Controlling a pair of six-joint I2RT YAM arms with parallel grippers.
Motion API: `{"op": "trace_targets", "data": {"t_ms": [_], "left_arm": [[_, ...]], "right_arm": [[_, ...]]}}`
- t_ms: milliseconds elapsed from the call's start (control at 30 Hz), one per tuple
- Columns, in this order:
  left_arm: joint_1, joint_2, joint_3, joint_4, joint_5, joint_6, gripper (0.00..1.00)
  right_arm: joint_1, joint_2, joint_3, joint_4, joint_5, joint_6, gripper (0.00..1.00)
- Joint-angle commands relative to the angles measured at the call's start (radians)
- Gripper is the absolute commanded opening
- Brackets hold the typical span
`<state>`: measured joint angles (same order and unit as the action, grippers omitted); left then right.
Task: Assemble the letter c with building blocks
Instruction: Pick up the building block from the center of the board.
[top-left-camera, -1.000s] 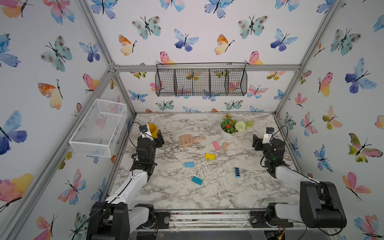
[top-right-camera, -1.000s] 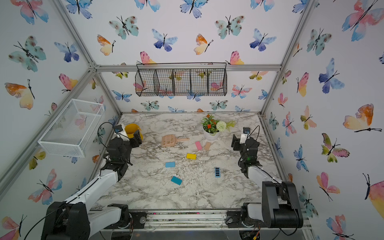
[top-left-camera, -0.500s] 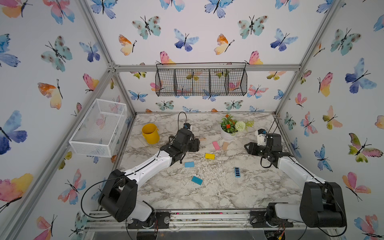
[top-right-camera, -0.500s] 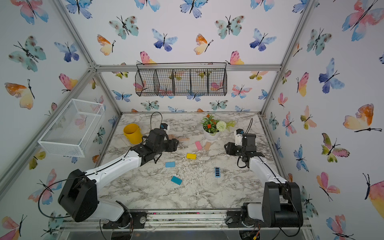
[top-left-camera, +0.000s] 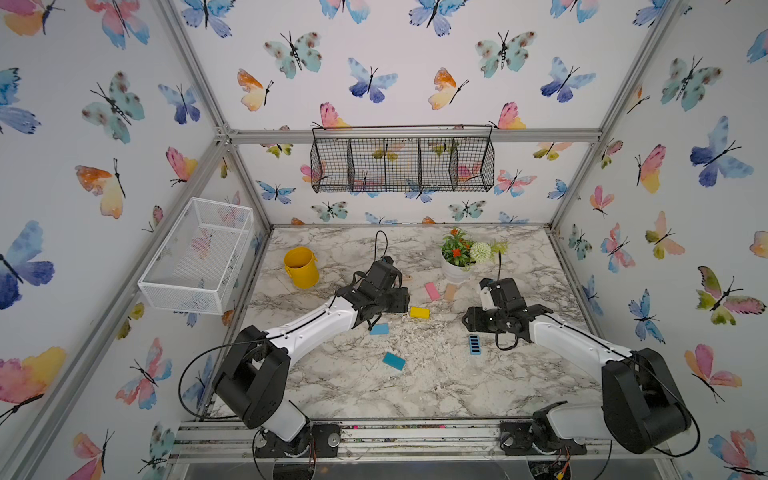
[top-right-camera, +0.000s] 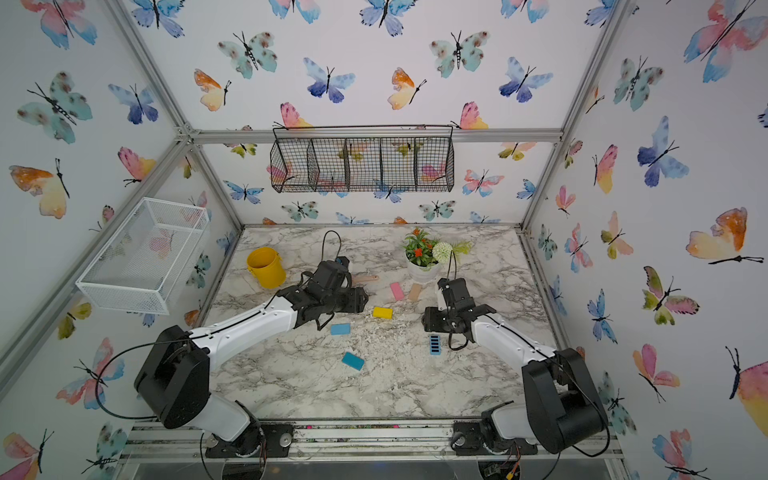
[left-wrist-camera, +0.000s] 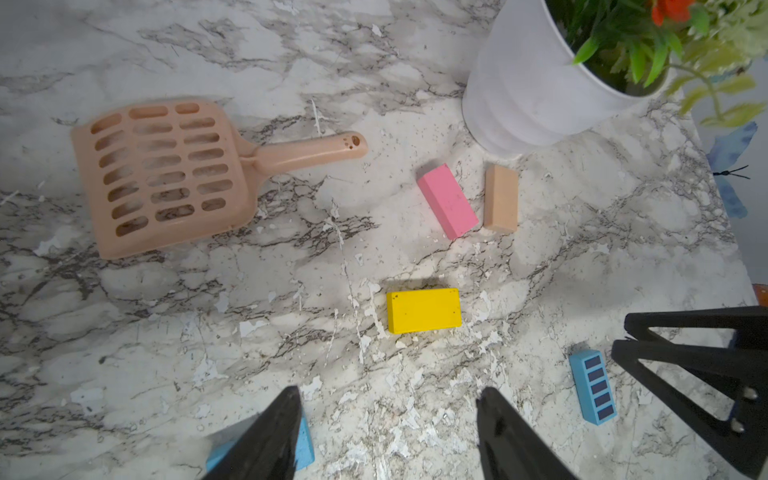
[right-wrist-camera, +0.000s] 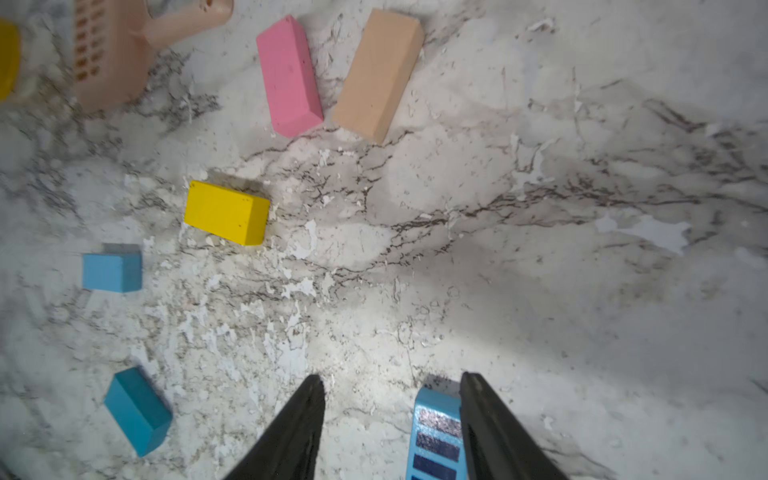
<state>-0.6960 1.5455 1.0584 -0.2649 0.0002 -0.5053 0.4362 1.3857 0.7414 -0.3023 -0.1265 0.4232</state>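
Right gripper (right-wrist-camera: 390, 376) fingers apart, empty, striped blue block (right-wrist-camera: 436, 432) between them, close to one finger. Left gripper (left-wrist-camera: 388, 390) fingers apart too, plain blue block (left-wrist-camera: 307, 446) beside one. Yellow block (left-wrist-camera: 424, 311) and the rest scattered; no letter yet. Might shove the striped blue block sideways if squeezed off-middle.

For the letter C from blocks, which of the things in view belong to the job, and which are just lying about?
For the job:
pink block, tan block, yellow block, light blue block, teal block, slotted blue block.

Just lying about:
peach scoop, yellow bucket, flower pot, white wire basket, black wire basket.
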Motion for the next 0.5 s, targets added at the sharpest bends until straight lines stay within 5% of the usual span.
{"op": "trace_targets", "data": {"t_ms": [0, 233, 467], "left_arm": [[-0.041, -0.031, -0.022, -0.030, 0.003, -0.053, 0.69], [-0.070, -0.072, -0.092, 0.028, 0.037, -0.137, 0.69], [-0.085, -0.096, -0.125, 0.042, 0.024, -0.160, 0.69]], "right_arm": [[0.068, 0.010, 0.035, -0.089, 0.168, 0.080, 0.59], [0.114, 0.018, 0.017, -0.155, 0.275, 0.148, 0.54], [0.116, 0.013, -0.014, -0.144, 0.243, 0.155, 0.56]]}}
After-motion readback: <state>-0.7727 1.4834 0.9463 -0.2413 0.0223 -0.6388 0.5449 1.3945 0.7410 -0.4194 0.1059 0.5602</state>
